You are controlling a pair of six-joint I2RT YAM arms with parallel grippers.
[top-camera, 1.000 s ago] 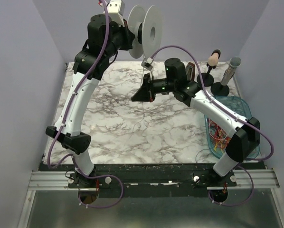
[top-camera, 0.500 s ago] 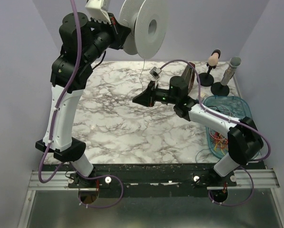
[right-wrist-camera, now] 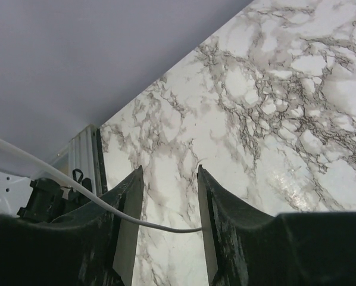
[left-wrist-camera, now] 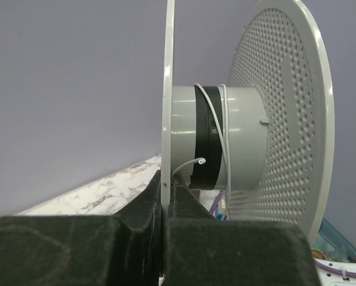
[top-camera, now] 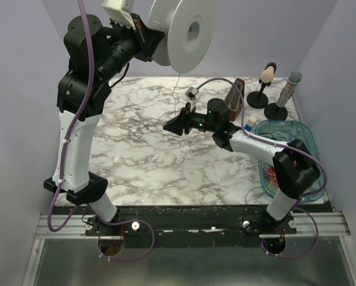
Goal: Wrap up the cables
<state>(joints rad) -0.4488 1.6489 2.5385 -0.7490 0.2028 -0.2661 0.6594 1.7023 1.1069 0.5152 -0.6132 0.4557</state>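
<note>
My left gripper (top-camera: 153, 43) is shut on the thin flange of a white perforated spool (top-camera: 184, 31) and holds it high above the back of the table. In the left wrist view the jaws (left-wrist-camera: 166, 180) pinch that flange, and a thin white cable (left-wrist-camera: 224, 128) runs round the spool's (left-wrist-camera: 285, 113) grey hub. The white cable (top-camera: 179, 89) hangs down to my right gripper (top-camera: 168, 127). That gripper (right-wrist-camera: 169, 179) is open, with the cable (right-wrist-camera: 77, 192) crossing between its fingers. Thin red, orange and yellow cables (top-camera: 273, 174) lie tangled in the teal bin (top-camera: 306, 138).
Two black stands at the back right hold a tan-tipped rod (top-camera: 268, 74) and a grey rod (top-camera: 292, 83). A dark brown upright object (top-camera: 238, 90) stands beside them. A small blue-and-white item (top-camera: 250, 123) lies by the bin. Lavender walls close in the table.
My left arm has lifted the spool higher, nearer the camera. My right gripper has shifted left and slightly down, with the white cable still between its fingers.
</note>
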